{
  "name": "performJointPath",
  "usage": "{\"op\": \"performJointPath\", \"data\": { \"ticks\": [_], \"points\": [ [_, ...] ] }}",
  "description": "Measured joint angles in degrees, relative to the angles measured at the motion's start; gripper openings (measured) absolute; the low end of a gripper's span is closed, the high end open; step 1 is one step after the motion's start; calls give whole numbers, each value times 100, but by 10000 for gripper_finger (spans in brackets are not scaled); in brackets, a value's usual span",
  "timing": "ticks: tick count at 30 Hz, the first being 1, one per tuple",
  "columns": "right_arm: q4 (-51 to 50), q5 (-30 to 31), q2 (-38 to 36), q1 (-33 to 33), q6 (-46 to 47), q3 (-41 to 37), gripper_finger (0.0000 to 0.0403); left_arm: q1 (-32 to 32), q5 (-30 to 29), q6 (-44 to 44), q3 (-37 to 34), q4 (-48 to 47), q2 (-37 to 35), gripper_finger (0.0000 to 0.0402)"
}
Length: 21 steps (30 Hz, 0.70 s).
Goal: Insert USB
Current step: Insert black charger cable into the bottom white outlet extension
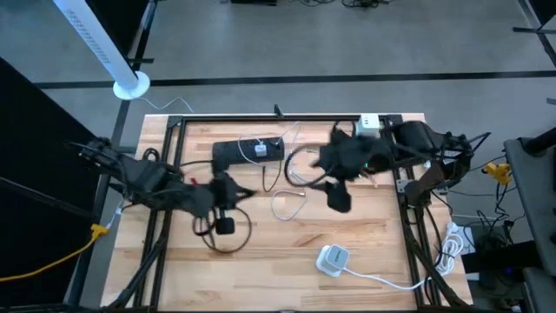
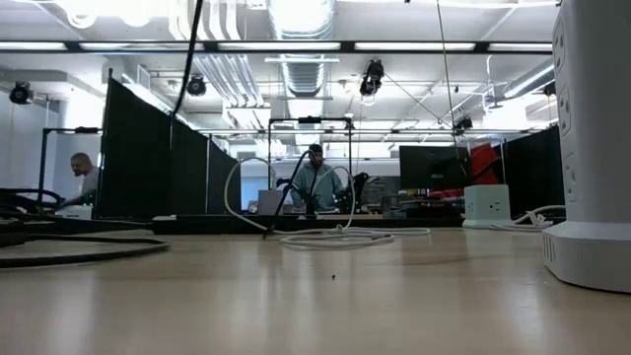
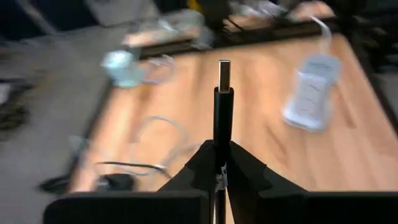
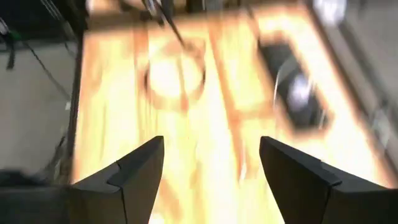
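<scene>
The left gripper (image 3: 219,165) is clamped on the USB plug (image 3: 224,93), held upright above the table's nine o'clock side. The right gripper (image 4: 211,174) hangs spread and empty near two o'clock. Carrying is in hand; next, the plug probably needs aligning with the black power strip (image 1: 248,150) at twelve.

— What is the table (image 1: 365,230) made of?
— Wood. Pale planks, smooth, with a soft shine.
— And the plug (image 3: 224,93) between the left gripper (image 3: 219,163) fingers?
— A shiny metal tip on a matt black plastic body.
— The right gripper (image 4: 211,163) fingers (image 4: 140,168)?
— Dark, matt plastic.
— The white charger (image 3: 310,92) past the plug?
— Smooth white plastic.
</scene>
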Motion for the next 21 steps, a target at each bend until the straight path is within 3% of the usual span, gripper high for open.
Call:
{"op": "performJointPath", "data": {
  "ticks": [4, 8, 15, 21],
  "points": [
    [-892, 39, 74, 529, 1454, -59, 256, 378, 1409, 386, -878, 1133, 2, 12],
    [-843, 409, 78, 1233, 2539, -301, 251, 669, 2288, 570, -1636, 2353, 99, 12],
    [-881, 740, 275, 1975, 4277, -1115, 228, 984, 2523, 219, -1749, 2632, 955, 12],
    [-641, 246, 507, 2258, 5191, -1671, 225, 1028, 2951, 426, -1163, 2266, 2099, 12]
  ]
}}
